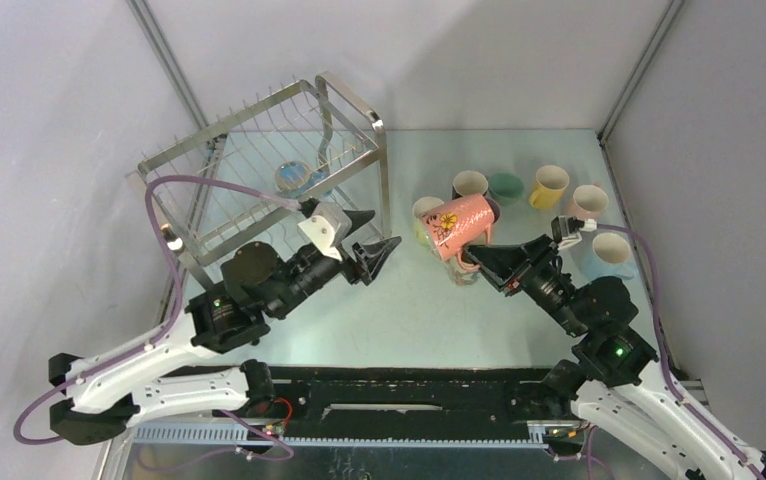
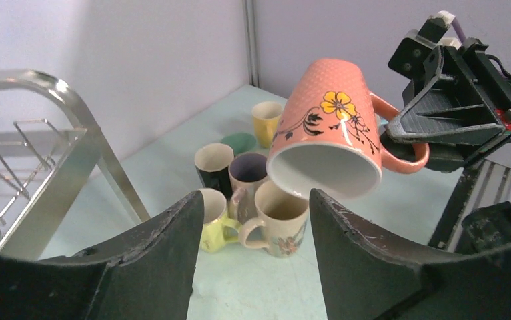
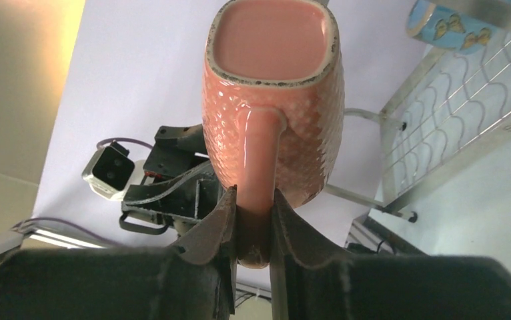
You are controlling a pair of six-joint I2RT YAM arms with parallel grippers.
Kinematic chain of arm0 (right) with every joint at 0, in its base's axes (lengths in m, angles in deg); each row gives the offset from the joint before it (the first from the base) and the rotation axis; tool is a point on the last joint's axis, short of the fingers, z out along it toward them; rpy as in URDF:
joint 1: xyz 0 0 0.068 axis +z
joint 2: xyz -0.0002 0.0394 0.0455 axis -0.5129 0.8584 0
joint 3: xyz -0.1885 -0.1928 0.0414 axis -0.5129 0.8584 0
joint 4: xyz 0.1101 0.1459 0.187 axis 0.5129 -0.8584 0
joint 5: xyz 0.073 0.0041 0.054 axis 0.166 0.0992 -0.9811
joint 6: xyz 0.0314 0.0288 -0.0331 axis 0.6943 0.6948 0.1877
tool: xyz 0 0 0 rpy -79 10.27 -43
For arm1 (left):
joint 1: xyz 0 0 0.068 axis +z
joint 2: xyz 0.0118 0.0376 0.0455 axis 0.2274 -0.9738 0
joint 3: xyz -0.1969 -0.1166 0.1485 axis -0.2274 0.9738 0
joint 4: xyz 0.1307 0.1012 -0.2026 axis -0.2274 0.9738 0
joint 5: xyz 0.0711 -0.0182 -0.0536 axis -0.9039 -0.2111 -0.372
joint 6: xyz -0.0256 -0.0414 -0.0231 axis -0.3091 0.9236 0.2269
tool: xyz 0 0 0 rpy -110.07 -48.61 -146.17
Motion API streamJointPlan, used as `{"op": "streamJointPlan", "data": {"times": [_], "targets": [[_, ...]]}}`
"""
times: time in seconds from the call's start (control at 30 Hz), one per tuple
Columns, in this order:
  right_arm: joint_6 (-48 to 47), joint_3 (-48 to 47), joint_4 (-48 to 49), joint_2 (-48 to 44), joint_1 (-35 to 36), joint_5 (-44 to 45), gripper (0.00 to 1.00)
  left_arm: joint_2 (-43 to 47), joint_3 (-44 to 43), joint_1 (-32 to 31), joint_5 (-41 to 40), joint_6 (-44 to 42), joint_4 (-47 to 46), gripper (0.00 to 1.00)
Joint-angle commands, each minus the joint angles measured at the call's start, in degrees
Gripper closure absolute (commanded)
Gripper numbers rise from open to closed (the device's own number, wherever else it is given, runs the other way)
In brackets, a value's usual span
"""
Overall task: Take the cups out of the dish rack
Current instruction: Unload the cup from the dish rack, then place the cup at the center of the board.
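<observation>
Though nearly emptied, not yet done with the dish rack: one blue butterfly cup left inside, low among the wires. Already out and standing on the bench, right of the rack: a loose cluster including a black cup, a green cup, a yellow cup and others. Mid-transfer: pink flowered mug, tilted with mouth angled downward, in the air just above that cluster, right pincer clamped on its handle. Left pincer apart and empty, between rack and cluster. Remaining, by judgement: setting the pink mug down among the rest, then fetching the blue one.
</observation>
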Motion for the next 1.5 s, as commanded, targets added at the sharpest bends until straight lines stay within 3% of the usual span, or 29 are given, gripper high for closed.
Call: {"op": "streamJointPlan", "data": {"times": [0.0,0.67,1.03,1.47], "targets": [[5.45,-1.29,11.18,0.09,-0.32,-3.54,1.0,-1.34,2.22,-0.34,2.58,-7.23,-10.55,0.34],[6.39,-4.77,11.61,-0.66,0.3,-5.76,1.0,-9.5,-0.39,0.5,9.52,-12.48,-15.35,0.46],[6.79,-6.81,10.23,-1.0,0.75,-7.66,1.0,-11.36,-1.71,2.48,16.93,-11.07,-18.15,0.6],[6.86,-7.05,8.66,-1.17,1.0,-8.2,1.0,-11.44,-1.87,3.59,22.58,-7.53,-21.51,0.64]]}}
